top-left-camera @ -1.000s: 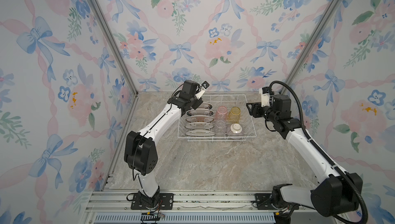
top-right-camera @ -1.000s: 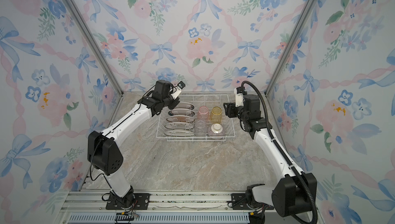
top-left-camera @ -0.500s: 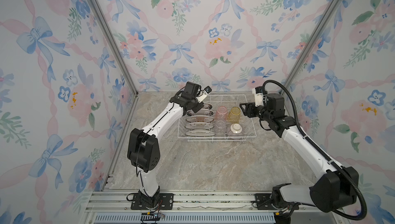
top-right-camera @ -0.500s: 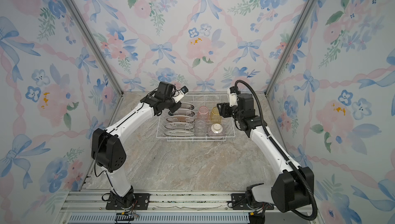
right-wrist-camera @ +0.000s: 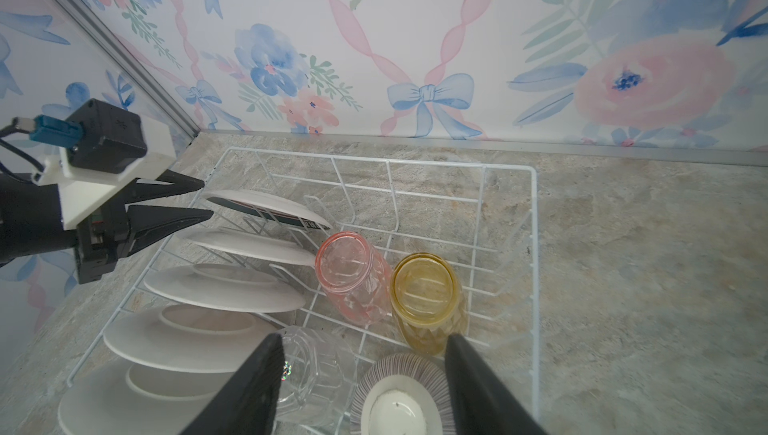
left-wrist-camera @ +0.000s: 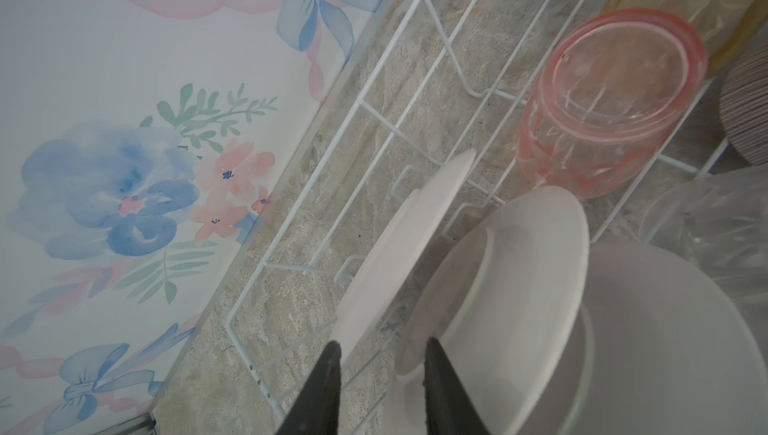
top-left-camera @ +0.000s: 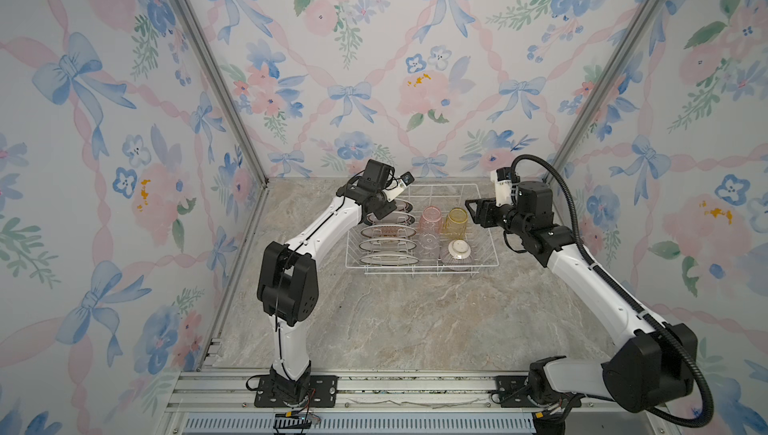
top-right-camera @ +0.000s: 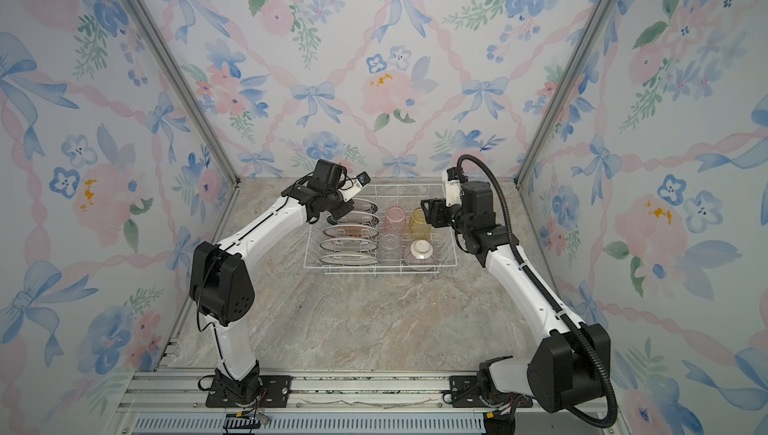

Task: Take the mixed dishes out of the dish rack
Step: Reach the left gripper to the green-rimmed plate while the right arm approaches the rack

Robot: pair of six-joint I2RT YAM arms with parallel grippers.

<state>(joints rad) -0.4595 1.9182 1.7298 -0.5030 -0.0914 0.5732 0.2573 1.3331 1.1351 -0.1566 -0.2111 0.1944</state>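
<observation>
the white wire dish rack holds dark-rimmed white plates at 9 o'clock, one with an orange sunburst. the pink tumbler and clear tumbler stand mid-rack, with the yellow tumbler at 1 o'clock and the purple-striped bowl at 4 o'clock. the worktop is beige-grey marble.

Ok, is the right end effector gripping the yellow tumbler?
No, the right end effector is open, and the yellow tumbler sits beyond its fingertips.

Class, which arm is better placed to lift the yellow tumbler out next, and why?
Likely right: the right gripper hangs open beside the yellow tumbler; the left gripper sits across the dish rack by the plates.
</observation>
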